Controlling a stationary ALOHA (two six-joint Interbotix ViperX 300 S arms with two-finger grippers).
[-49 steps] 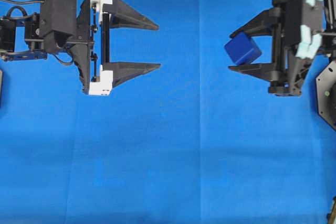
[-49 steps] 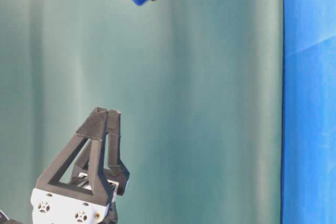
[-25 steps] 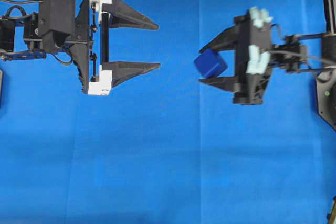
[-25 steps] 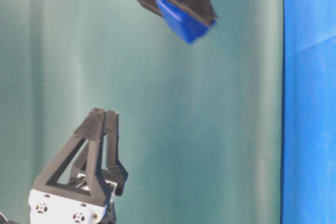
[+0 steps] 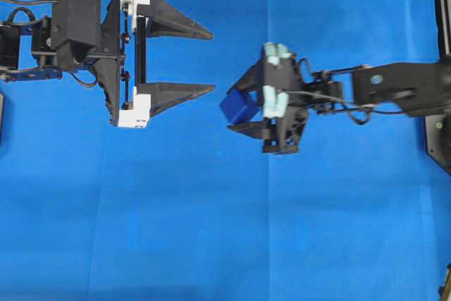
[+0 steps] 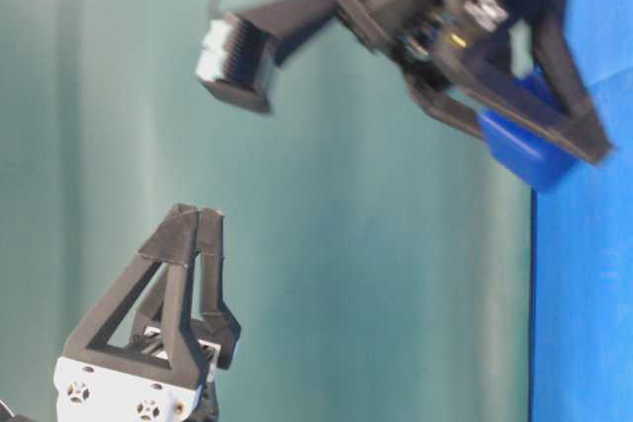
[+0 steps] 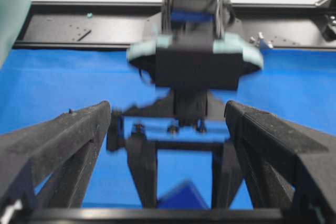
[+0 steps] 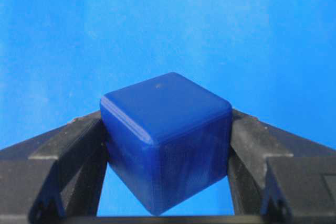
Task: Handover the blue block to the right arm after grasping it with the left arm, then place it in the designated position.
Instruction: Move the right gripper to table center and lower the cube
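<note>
Right claw (image 5: 236, 107) clamped on the blue block (image 5: 239, 106) above blue cloth (image 5: 211, 230); left claw (image 5: 204, 61) wide, nothing held.

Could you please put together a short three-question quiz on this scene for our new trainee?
1. True or false: the blue block lies loose on the blue cloth.
2. Which gripper has its fingers spread with nothing between them? A) left gripper B) right gripper
3. Fill in: in the right wrist view, the block is pinched between two black ____.

Key
1. False: it is held clear of the cloth by the right gripper.
2. A: the left gripper is open and empty.
3. fingers, one on each side of the block.
</note>
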